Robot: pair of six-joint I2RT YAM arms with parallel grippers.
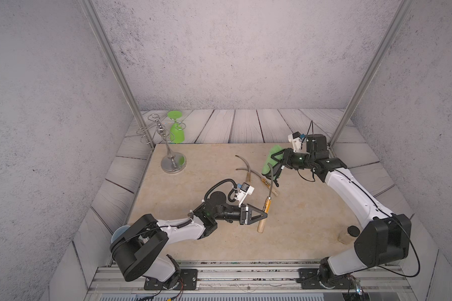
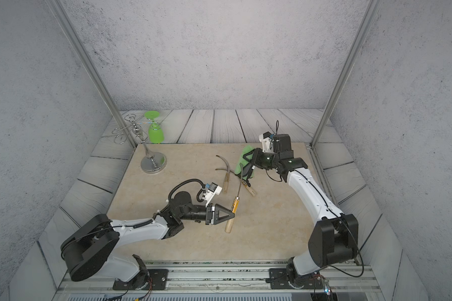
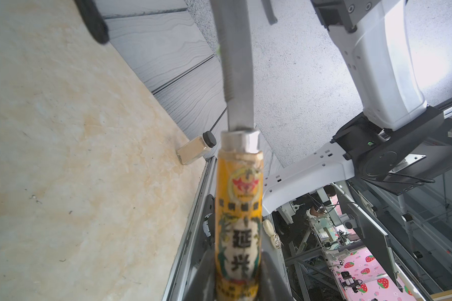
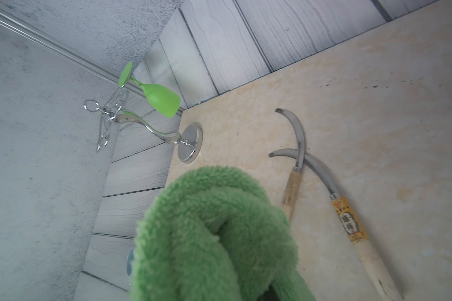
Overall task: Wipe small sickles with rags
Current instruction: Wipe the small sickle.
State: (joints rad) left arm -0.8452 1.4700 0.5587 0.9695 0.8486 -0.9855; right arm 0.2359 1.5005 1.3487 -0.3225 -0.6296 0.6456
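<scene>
- Well left of the crossed pair (image 1: 249, 170) of sickles and further back, a chrome glass stand (image 1: 173, 163) carries an upturned green glass (image 1: 176, 134). It stands clear of the work, probably just something to steer around.
- Nearer the front rail than the crossed pair, the left gripper (image 1: 264, 214) is clamped on the labelled handle of one small sickle (image 1: 261, 225). The blade points away toward the rag, which I judge offers bare metal for wiping and keeps the jaws off the edge.
- The crossed pair itself, a plain-handled sickle (image 1: 249, 178) and a labelled sickle (image 1: 266, 182), lies flat on the stone slab (image 1: 206, 242), seemingly not yet wiped.
- Just right of the crossed pair, the right gripper (image 1: 274, 161) is closed on the folded green rag (image 1: 266, 168), held beside the raised blade's tip. I cannot tell whether cloth and blade touch.
- Far right of the crossed pair, toward the rail, a small black-capped jar (image 1: 347, 234) stands at the slab's edge, uninvolved.
</scene>
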